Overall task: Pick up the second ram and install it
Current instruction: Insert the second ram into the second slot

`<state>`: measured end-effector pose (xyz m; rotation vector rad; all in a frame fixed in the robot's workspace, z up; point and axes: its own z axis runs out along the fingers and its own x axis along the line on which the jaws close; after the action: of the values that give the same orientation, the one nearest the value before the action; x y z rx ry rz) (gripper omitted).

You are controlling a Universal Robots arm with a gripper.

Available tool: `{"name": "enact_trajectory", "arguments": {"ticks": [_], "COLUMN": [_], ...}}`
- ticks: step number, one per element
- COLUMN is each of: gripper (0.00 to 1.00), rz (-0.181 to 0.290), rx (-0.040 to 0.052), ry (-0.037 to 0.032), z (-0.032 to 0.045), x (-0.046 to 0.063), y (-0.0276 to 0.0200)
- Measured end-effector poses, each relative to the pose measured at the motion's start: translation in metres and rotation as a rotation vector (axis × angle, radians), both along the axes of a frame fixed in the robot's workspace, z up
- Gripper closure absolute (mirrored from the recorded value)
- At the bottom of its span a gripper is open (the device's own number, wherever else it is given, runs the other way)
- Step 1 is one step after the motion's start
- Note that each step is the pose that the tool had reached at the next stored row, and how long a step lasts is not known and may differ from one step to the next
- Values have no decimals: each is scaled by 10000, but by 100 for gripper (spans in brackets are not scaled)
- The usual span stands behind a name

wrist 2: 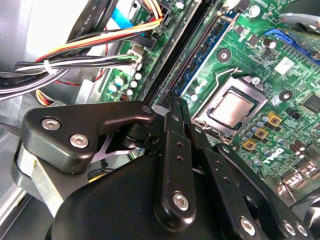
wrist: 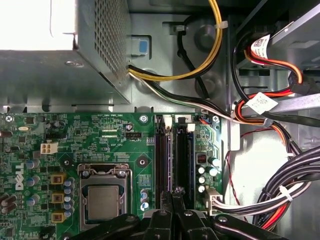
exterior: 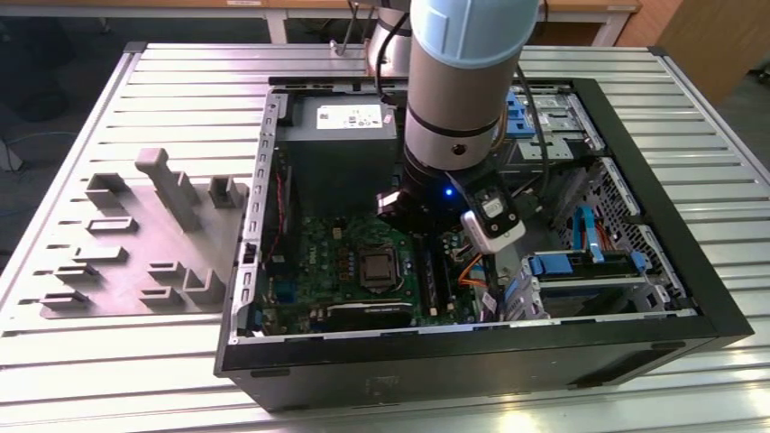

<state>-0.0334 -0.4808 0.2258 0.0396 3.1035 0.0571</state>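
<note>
Inside the open computer case, right of the processor socket, the second ram (a blue strip, seen edge-on) is stood among the black slots. The gripper is placed at it, its fingers drawn together; an actual grip cannot be told.

1. The exterior view looks down at a slant from well back, taking in the whole open computer case, the arm and the slatted table.
2. Both wrist views ride close above the motherboard, looking past the gripper.
3. Both share the processor socket and memory slots.
</note>
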Motion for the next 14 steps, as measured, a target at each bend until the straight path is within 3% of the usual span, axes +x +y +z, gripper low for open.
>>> {"name": "enact_trajectory", "arguments": {"ticks": [14], "gripper": [88], "rz": [12], "rx": [-3], "ry": [-57], "z": [-84], "x": [-33], "y": [0]}}
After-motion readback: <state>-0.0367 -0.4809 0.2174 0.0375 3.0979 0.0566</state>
